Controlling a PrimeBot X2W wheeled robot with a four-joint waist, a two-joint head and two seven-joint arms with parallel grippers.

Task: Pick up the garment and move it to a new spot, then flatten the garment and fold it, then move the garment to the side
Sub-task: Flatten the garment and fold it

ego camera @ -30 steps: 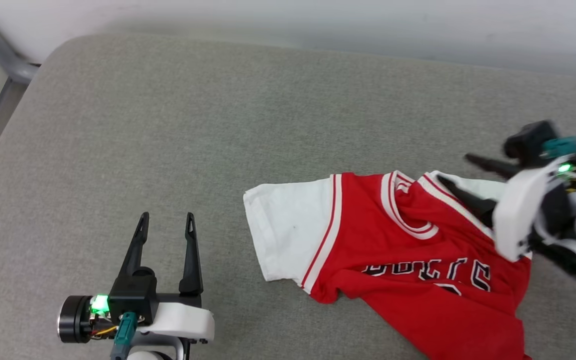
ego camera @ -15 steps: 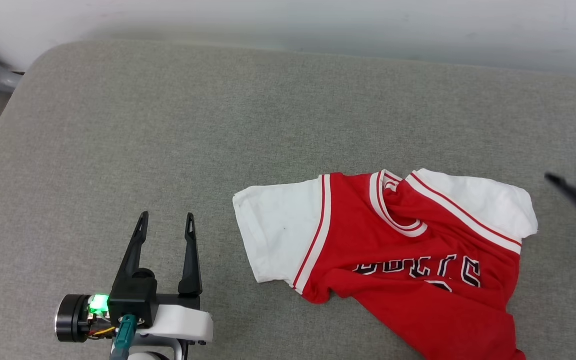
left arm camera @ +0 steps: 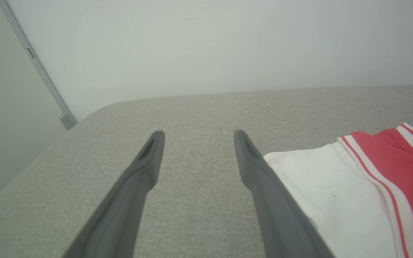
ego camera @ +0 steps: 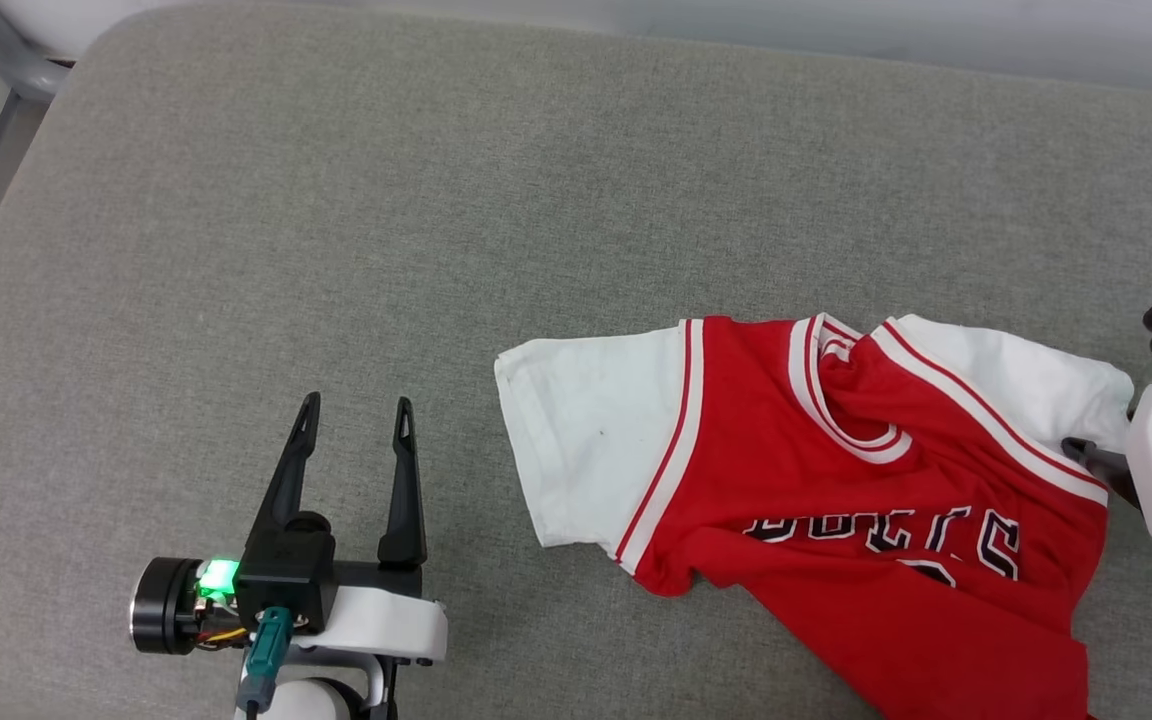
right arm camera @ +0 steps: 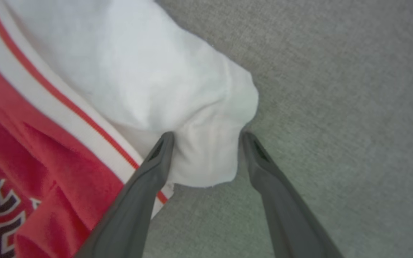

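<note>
The right end effector (right arm camera: 206, 138) stands open over the garment (right arm camera: 66, 118), its two dark fingers (right arm camera: 156, 157) spread either side of a bunched fold at the hem of one white sleeve, cloth between them but not pinched. That close look comes from the right wrist view, which also catches the red-and-white trim and a corner of the black-and-white lettering. From the head view, the same end effector (ego camera: 1086, 455) shows as one dark finger reaching out from beneath a white wrist casing at the far right, its tip at the sleeve's lower edge. The head view lays out the whole garment (ego camera: 836, 520): a red jersey lying chest-up on a grey cushion (ego camera: 436, 200), right of centre, collar rumpled, the other white sleeve spread flat toward the robot's left, the red body creased and running off the bottom edge. The left end effector (ego camera: 356, 405) is open and empty at the lower left, fingers apart over bare cushion, a green light (ego camera: 216, 578) glowing on its wrist. In the left wrist view, one finger (left arm camera: 260, 179) appears to overlap the flat sleeve; the head view shows a strip of cushion between them. The left wrist view and the head view both take in the pale wall (left arm camera: 228, 43) behind the cushion and a grey metal post (left arm camera: 34, 64) at its corner.
</note>
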